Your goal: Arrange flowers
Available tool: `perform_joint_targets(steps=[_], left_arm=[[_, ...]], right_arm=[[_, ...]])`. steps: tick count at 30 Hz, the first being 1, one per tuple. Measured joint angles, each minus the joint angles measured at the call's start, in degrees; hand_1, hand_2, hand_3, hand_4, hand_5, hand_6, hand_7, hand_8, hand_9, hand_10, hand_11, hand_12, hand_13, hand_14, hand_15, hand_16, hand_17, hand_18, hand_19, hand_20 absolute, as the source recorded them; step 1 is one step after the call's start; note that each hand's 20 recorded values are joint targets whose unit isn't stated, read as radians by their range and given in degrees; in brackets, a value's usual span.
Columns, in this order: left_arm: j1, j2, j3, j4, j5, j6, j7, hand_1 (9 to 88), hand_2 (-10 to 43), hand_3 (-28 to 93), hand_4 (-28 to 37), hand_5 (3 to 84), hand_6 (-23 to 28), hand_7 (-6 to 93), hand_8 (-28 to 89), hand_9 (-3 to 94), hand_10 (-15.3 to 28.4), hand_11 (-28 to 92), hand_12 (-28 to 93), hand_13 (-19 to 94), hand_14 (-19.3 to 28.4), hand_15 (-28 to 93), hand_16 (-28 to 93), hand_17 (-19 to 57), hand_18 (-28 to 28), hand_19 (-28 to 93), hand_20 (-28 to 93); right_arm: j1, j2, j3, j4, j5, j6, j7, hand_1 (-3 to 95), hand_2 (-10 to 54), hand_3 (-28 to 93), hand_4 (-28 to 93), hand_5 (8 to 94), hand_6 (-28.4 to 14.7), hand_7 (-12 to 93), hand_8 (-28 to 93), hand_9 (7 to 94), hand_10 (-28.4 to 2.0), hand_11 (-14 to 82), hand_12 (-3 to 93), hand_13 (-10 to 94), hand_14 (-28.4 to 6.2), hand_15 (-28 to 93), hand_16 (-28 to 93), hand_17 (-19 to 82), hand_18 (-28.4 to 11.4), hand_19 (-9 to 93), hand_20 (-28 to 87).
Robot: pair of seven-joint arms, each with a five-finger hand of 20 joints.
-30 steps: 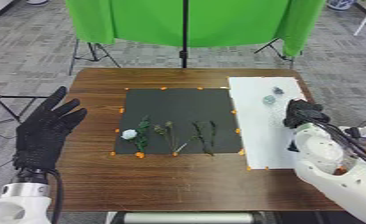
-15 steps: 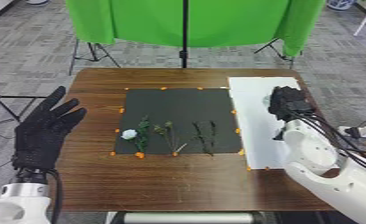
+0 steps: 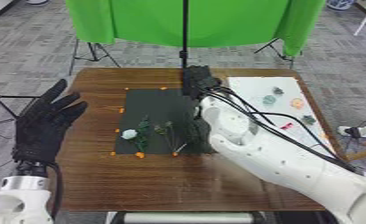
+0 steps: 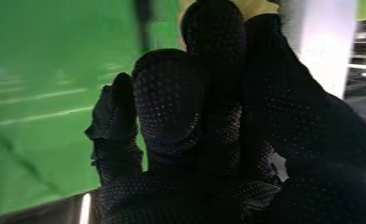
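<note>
My right hand (image 3: 198, 82) is over the back right part of the black mat (image 3: 153, 102). In the right wrist view the thumb and fingers of the right hand (image 4: 206, 125) pinch together, with a pale yellow thing (image 4: 257, 7) at their tips, mostly hidden. On the mat lie a white flower (image 3: 129, 134), a green leafy sprig (image 3: 143, 131) and dried stems (image 3: 170, 135); my right forearm partly covers the darker stems beside them. My left hand (image 3: 44, 125) is off the table's left side, fingers straight and spread.
A white sheet (image 3: 250, 85) on the right bears a teal flower (image 3: 269, 99), a grey one (image 3: 278, 91), a peach one (image 3: 297, 103) and a dark green piece (image 3: 308, 120). Orange marks edge the mat. A green cloth (image 3: 144, 25) hangs behind the table (image 3: 188, 190).
My right hand has moved left from the white sheet to the back of the black mat, uncovering pieces on the sheet. The mat's flowers have not visibly moved.
</note>
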Motion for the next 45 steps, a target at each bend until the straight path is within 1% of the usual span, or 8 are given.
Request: perform_joint_targets(steps=[4,8,11,19,24,35,43,45], left_arm=[[-2.6,0.53,0.66,0.73,0.27,-0.62,-1.01,24.1,5.7,80,-24.1,35.4,7.7,13.0,-10,34.6,19.1,23,11,27,27.6,51,-7,-6.4,28.4,54,18],[-5.8,1.05,1.88,1.74,0.59,-1.38,-1.9,24.1,5.7,80,-24.1,35.4,7.7,13.1,-10,34.6,19.1,23,11,27,27.5,51,-7,-6.4,28.4,54,18],[-8.0,1.31,2.42,2.27,0.85,-1.88,-2.45,24.1,5.7,80,-24.0,35.5,7.8,13.0,-10,34.6,19.1,23,11,27,27.5,51,-7,-6.4,28.4,54,18],[-10.9,1.7,3.84,3.07,1.02,-2.99,-2.94,24.2,5.8,79,-24.1,35.5,7.8,13.1,-10,34.6,19.0,23,11,27,27.6,51,-7,-6.4,28.4,54,18],[-11.2,1.95,4.08,3.22,1.02,-3.32,-2.72,24.0,5.8,80,-24.1,35.5,7.8,13.1,-10,34.6,19.0,23,11,27,27.5,51,-7,-6.4,28.4,54,18],[-11.8,1.92,4.38,3.69,1.15,-4.13,-2.71,24.2,5.9,79,-24.0,35.7,7.9,12.8,-10,34.6,19.0,23,11,27,27.6,51,-7,-6.4,28.4,54,18],[-11.5,1.92,4.19,3.87,1.19,-4.93,-2.62,24.2,5.8,80,-24.0,35.8,7.9,12.8,-10,34.6,19.0,23,11,27,27.6,51,-7,-6.4,28.4,54,18],[-10.9,1.92,3.72,3.75,1.22,-4.95,-2.66,24.1,5.7,80,-24.0,35.8,7.9,12.8,-10,34.6,19.1,23,11,27,27.5,51,-7,-6.4,28.4,54,19]], right_arm=[[2.7,-6.4,-3.4,3.8,0.9,-0.2,1.4,55.0,-9.5,68,-28,86.5,4.0,17,2,92.3,-6.7,26.8,30.8,79,-4.6,68,20,29,-22.7,87,40],[6.5,-9.8,-10.0,4.5,4.1,0.3,5.5,55.6,-9.5,66,-28,85.9,4.4,17,1,91.3,-6.7,29.2,29.7,78,-4.9,69,20,28,-22.7,87,40],[7.2,-11.4,-11.2,4.7,4.8,0.0,6.5,56.4,-9.5,64,-28,85.7,4.7,17,0,90.7,-6.6,30.2,29.4,77,-4.9,69,19,28,-22.6,87,40],[9.7,-12.7,-16.4,6.8,5.2,-0.6,10.1,57.3,-9.5,59,-28,84.6,5.9,15,-1,89.2,-6.9,33.9,26.7,76,-5.0,70,19,28,-22.4,87,41],[11.4,-12.8,-19.4,7.3,6.7,-0.6,11.8,57.4,-9.5,53,-28,80.2,5.7,14,-3,86.2,-7.8,38.2,20.4,74,-5.1,71,18,28,-22.3,87,41],[11.1,-13.4,-17.9,7.5,7.7,-3.2,11.5,61.0,-7.3,36,-28,70.1,6.4,14,-6,80.8,-8.7,38.5,19.1,69,-5.7,74,17,25,-21.9,88,42],[11.5,-13.4,-19.0,6.4,8.9,-4.1,12.6,57.3,-8.5,40,-28,68.4,6.1,15,-7,80.4,-8.9,38.7,18.8,69,-6.4,74,16,25,-22.5,87,43],[11.3,-13.3,-18.9,5.8,8.9,-4.1,12.7,52.3,-9.3,49,-28,67.3,5.8,15,-10,79.7,-9.5,38.5,18.5,69,-7.0,74,16,25,-22.9,87,42]])
